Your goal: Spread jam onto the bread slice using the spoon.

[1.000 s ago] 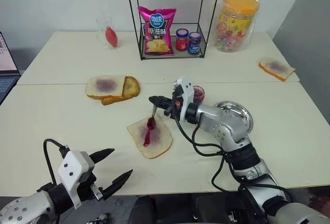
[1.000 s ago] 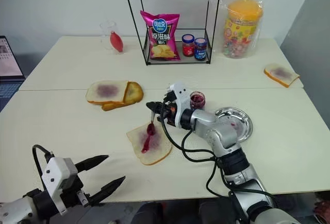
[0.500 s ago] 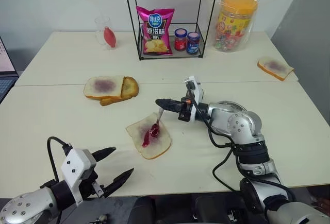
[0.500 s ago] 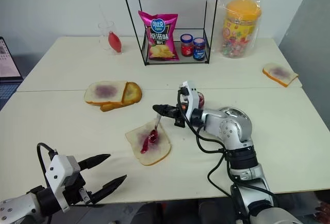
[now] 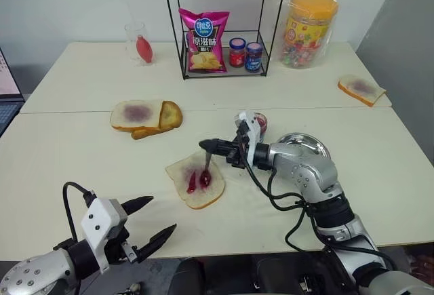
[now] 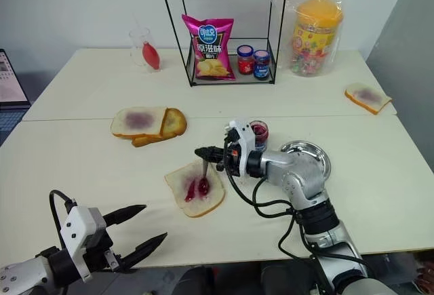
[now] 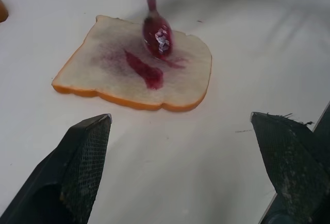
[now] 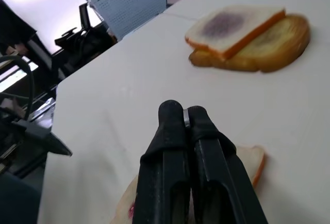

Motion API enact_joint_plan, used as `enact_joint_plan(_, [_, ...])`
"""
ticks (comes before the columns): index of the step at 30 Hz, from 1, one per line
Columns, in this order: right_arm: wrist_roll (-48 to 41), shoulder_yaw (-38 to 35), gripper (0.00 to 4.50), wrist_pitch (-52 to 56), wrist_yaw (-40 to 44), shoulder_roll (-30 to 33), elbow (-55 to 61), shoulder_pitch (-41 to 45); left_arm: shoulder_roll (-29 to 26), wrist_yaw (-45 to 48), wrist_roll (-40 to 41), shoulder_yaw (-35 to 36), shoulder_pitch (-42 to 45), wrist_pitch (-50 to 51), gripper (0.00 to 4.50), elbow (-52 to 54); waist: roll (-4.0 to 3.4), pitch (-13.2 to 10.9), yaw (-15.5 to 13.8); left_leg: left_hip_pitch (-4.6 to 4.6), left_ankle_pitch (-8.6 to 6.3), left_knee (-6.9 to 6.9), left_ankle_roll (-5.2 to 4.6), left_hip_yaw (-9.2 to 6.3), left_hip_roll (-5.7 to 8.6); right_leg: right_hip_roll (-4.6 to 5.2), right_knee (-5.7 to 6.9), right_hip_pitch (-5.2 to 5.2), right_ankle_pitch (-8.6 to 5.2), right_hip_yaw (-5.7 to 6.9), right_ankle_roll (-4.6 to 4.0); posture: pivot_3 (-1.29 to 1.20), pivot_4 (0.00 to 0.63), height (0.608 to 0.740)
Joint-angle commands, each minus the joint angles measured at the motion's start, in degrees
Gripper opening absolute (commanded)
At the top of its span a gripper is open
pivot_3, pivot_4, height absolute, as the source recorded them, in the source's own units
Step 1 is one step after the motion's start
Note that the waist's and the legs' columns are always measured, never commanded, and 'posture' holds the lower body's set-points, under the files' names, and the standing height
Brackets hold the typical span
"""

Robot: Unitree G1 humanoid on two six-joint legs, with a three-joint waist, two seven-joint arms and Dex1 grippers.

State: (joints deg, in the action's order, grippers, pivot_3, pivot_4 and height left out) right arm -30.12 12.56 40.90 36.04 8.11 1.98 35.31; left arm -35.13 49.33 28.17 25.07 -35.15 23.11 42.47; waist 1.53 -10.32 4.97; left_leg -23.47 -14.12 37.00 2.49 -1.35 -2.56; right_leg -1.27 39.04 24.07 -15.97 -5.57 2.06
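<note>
Meanwhile, at the near left edge the left gripper (image 5: 148, 222) hangs idle, its 2 fingers spread wide with nothing between them, aimed toward the bread slice (image 5: 196, 182). That slice lies flat on the table (image 5: 68, 152) just ahead of centre, carrying a red-purple smear along its middle. Above it the right gripper (image 5: 209, 145) points to the left, jaws pressed together on the handle of the spoon (image 5: 206, 170), which hangs down so its jam-stained bowl rests on the slice. Compared with 1 second ago, the spoon's bowl now sits lower and further right on the bread, beside the first streak rather than at its top, and the streak looks slightly broader. My reading is that spreading is under way, but most of the crumb is bare, so more strokes are needed.

Left of the slice, well apart, 2 overlapping slices (image 5: 146, 115) lie undisturbed. Behind the right gripper stands the open jar of jam (image 5: 260, 123), close enough to be knocked by the wrist on a backward sweep, and just right of it the steel plate (image 5: 309, 147). At the back, a wire rack (image 5: 224, 24) holds a crisp bag (image 5: 205, 40) and 2 lidded jars (image 5: 246, 53); none of these obstructs the spoon.
</note>
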Motion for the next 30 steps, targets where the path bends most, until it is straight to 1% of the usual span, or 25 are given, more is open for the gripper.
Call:
enact_joint_plan(1, [1.3,-0.7,0.04,-4.0,1.1,-0.9,0.5,1.2,-0.7,0.0,0.0,-0.4,0.4,-1.3,4.50,0.4,0.00,0.0,0.0,0.00,0.00,0.00,0.00,0.00,0.00,0.00,0.00,0.00,0.00,-0.01,0.00,0.00,0.150,0.740])
enact_joint_plan(8, [3.0,-0.6,0.04,-6.7,2.0,-1.1,0.0,1.4,-1.9,0.9,0.0,0.1,1.5,-1.7,4.50,-1.4,0.00,0.0,0.0,0.00,0.00,-0.02,0.00,-0.01,-0.01,0.00,0.00,0.01,0.00,0.01,-0.03,0.00,0.150,0.740])
enact_joint_plan(11, [1.8,-1.6,0.04,-5.2,2.0,-1.2,0.8,2.0,-2.0,0.8,0.0,-0.4,1.8,-1.6,4.50,-1.5,0.00,0.0,0.0,0.00,0.00,-0.01,0.00,0.00,-0.01,0.00,0.00,0.00,0.01,0.00,-0.04,0.00,0.150,0.740])
enact_joint_plan(17, [-3.4,-2.4,0.04,1.0,4.1,1.1,8.6,0.8,-1.9,0.5,-0.2,-1.6,2.0,-1.8,4.50,-1.4,-0.02,0.0,-0.1,0.00,0.00,-0.02,0.00,-0.02,-0.02,0.00,0.01,0.00,0.06,0.01,-0.12,0.00,0.150,0.740])
enact_joint_plan(19, [-4.2,-1.7,0.04,1.5,5.3,2.2,11.1,-0.5,-2.0,0.4,-0.2,-1.8,2.0,-1.9,4.50,-1.4,-0.01,0.0,-0.1,0.00,0.00,-0.03,0.00,-0.02,-0.02,0.00,0.01,0.00,0.05,0.01,-0.11,0.00,0.150,0.740])
enact_joint_plan(21, [-4.5,-0.1,0.04,0.5,7.3,3.4,14.0,-2.7,-2.0,0.4,-0.1,-1.9,1.9,-2.0,4.50,-1.4,0.00,0.0,-0.1,0.00,0.00,-0.04,0.00,-0.03,-0.02,0.00,0.00,0.00,0.04,0.02,-0.10,0.00,0.150,0.740])
enact_joint_plan(24, [-2.7,2.6,0.04,-4.7,11.5,4.5,16.1,-5.2,-2.1,0.4,0.1,-1.9,1.6,-1.9,4.50,-1.2,0.00,0.0,-0.2,0.00,0.00,-0.02,0.00,-0.03,-0.01,0.00,0.00,-0.01,0.00,0.03,-0.04,0.00,0.150,0.740])
enact_joint_plan(30, [-0.9,3.7,0.04,-7.7,13.7,5.5,13.3,-5.5,-2.2,0.4,0.3,-1.4,0.8,-1.8,4.50,-0.6,0.00,0.0,-0.1,0.14,0.00,0.00,0.00,0.01,-0.02,0.00,0.04,-0.08,0.04,0.01,-0.04,0.00,0.150,0.740])
